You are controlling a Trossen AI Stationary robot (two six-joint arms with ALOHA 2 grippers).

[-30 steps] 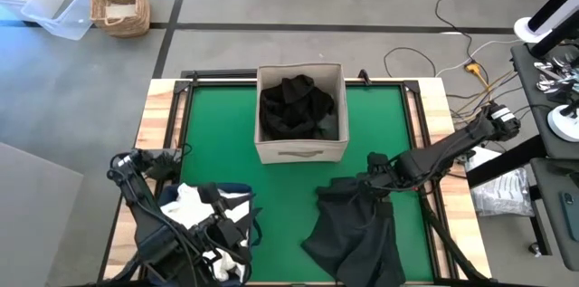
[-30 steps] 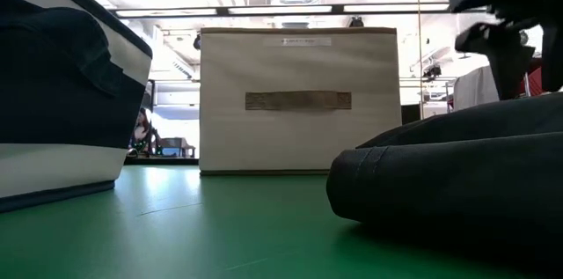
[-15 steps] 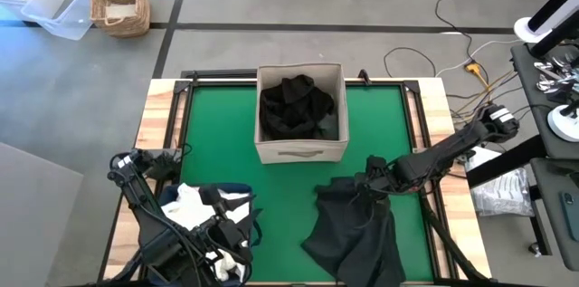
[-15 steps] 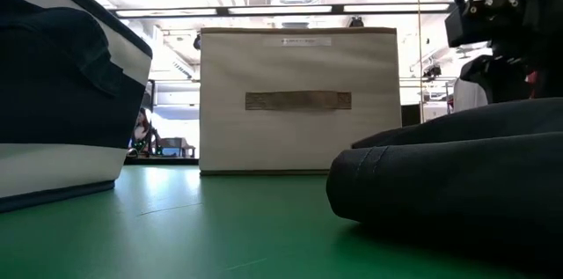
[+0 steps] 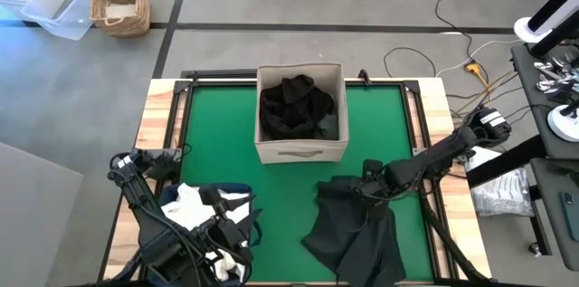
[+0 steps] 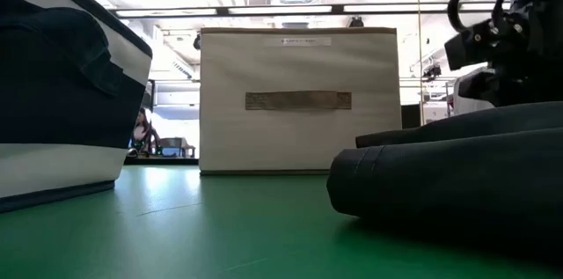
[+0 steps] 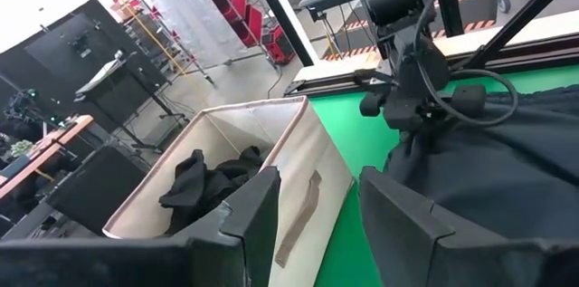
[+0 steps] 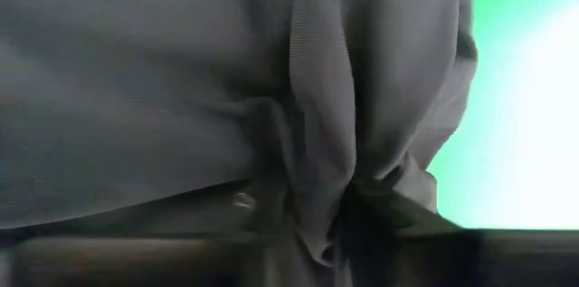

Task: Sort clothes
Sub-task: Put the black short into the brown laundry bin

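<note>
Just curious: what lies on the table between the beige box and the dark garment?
Nothing: bare green mat separates beige box from dark garment, shown in the high view.

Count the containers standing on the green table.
2: the beige fabric box at the far middle, holding black clothes, and the navy bin near the left arm. None seems hidden.

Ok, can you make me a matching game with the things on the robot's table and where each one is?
Things:
1. black clothes
2. charcoal garment
3. white clothes
4. right gripper

Places:
A. in the navy bin, near the left arm
B. spread on the green mat
C. inside the beige box
D. down on the edge of the charcoal garment, fabric bunched between its fingers

Pairs: 1-C, 2-B, 3-A, 4-D
</note>
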